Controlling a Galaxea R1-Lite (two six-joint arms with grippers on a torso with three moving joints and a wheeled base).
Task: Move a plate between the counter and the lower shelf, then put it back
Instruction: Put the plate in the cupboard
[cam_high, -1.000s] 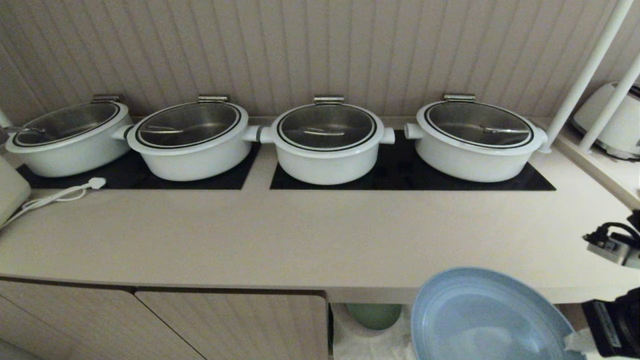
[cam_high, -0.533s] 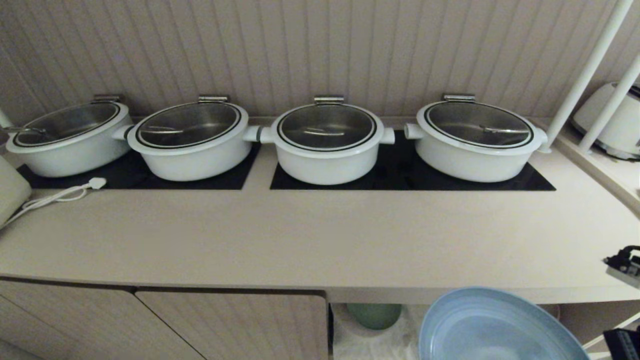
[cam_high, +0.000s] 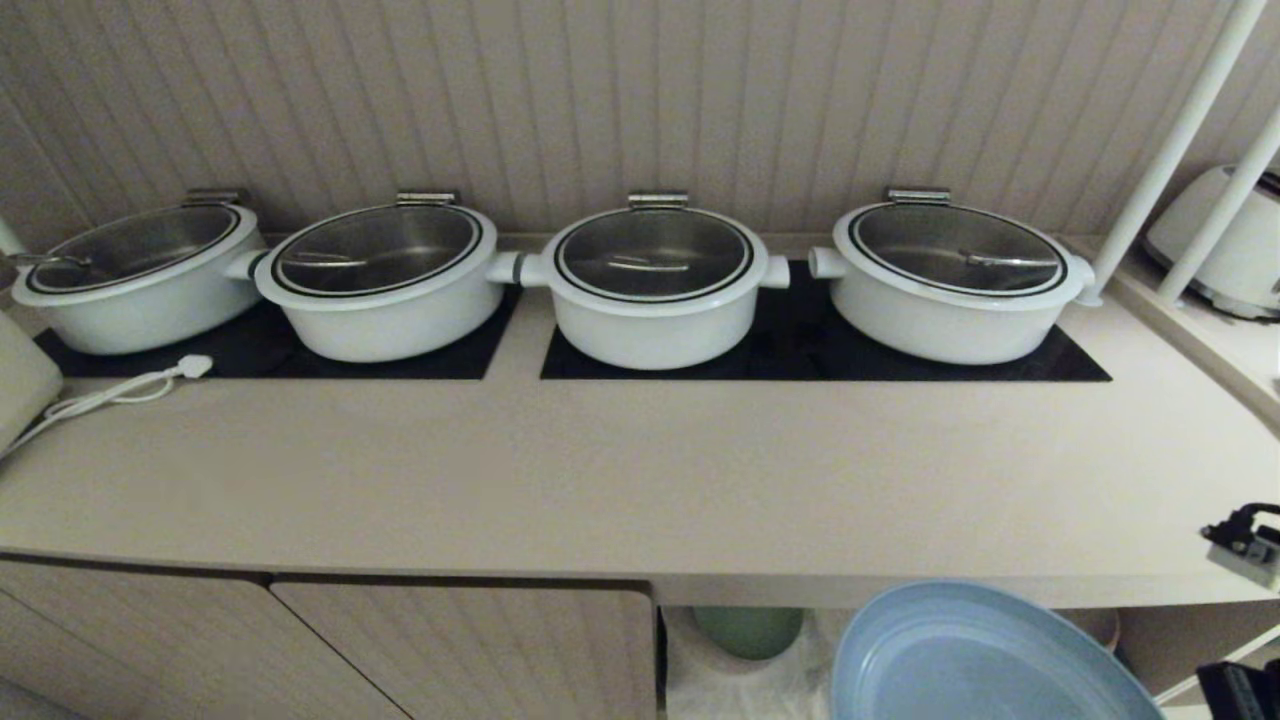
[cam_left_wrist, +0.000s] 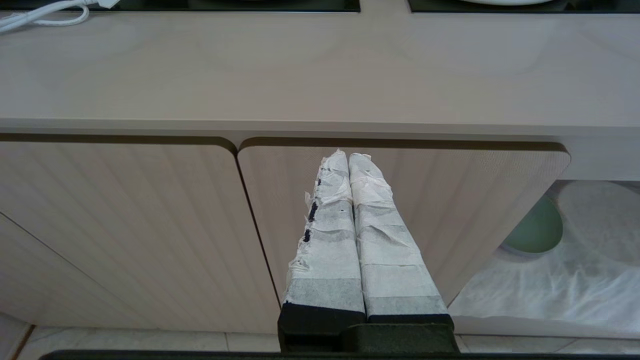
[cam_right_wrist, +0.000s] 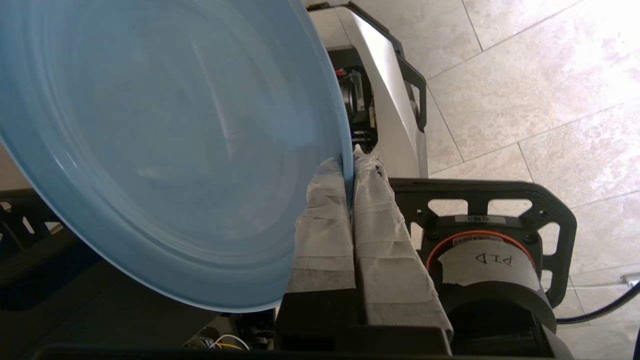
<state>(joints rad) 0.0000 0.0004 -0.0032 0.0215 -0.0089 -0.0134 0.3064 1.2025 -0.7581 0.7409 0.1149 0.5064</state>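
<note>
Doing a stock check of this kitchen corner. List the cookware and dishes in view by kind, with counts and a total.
White lidded pots on the hob panels: 4
Light-blue plate, pinched at its rim by the right gripper: 1
Green dish in the lower shelf: 1
Total: 6

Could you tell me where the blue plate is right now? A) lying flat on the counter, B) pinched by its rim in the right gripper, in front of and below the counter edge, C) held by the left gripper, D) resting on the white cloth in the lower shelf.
B: the right gripper is shut on the rim of the plate, held off the counter.
</note>
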